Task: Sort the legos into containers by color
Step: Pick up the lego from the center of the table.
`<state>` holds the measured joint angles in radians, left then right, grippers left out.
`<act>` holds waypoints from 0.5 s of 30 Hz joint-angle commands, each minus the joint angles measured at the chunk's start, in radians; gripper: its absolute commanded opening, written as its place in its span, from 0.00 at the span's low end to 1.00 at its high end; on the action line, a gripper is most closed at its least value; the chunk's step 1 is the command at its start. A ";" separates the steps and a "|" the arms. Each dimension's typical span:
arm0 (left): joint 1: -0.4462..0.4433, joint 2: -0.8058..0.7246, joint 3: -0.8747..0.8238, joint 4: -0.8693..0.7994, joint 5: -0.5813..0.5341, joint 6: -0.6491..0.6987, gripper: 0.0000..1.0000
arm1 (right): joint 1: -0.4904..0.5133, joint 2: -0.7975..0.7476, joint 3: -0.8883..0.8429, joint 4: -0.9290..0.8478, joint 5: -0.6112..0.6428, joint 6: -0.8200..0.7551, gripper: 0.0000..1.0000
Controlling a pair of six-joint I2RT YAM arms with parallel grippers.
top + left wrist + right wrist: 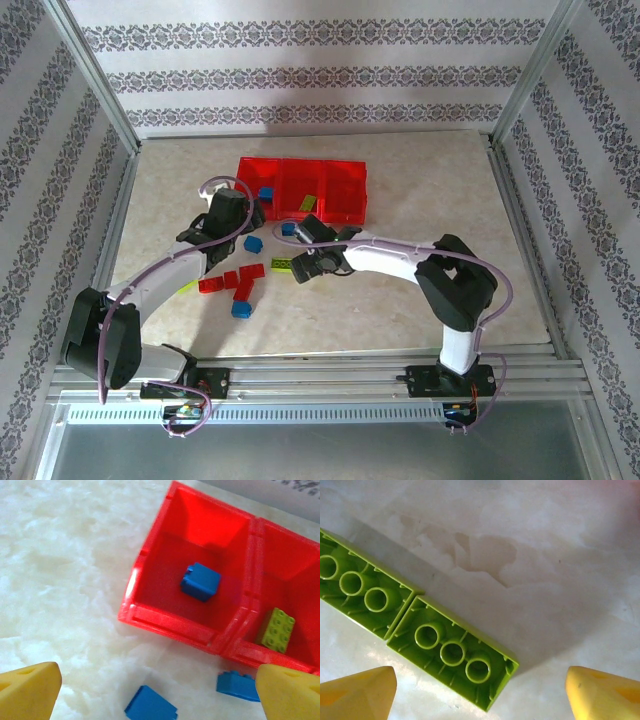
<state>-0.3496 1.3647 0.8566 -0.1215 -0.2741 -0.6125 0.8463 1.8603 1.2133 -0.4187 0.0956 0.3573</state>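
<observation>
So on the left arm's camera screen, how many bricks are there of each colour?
Blue bricks: 3, one in the red tray, two on the table outside it.
Lime green brick: 1, in the tray's neighbouring compartment.
Total: 4.

- Left lime green brick (355,587): far end cut off at frame edge.
- Red tray (170,625): right part beyond frame.
- Blue brick (235,685): partly behind fingertip (290,692) of left claw (157,682).

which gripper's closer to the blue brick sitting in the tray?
Left. The left gripper hovers just short of the tray compartment holding the blue brick, jaws open. The right gripper is farther back, over the lime bricks.
</observation>
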 commanded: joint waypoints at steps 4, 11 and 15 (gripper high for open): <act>0.044 -0.050 -0.043 0.038 0.030 -0.054 1.00 | -0.015 0.049 0.041 -0.055 0.005 -0.043 0.85; 0.074 -0.077 -0.069 0.040 0.033 -0.064 1.00 | -0.015 0.071 0.046 -0.066 0.014 -0.055 0.82; 0.089 -0.086 -0.077 0.040 0.036 -0.065 1.00 | -0.015 0.084 0.057 -0.067 0.031 -0.045 0.79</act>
<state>-0.2787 1.2995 0.7956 -0.1169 -0.2398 -0.6636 0.8398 1.9228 1.2411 -0.4622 0.0982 0.3141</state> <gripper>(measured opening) 0.994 0.802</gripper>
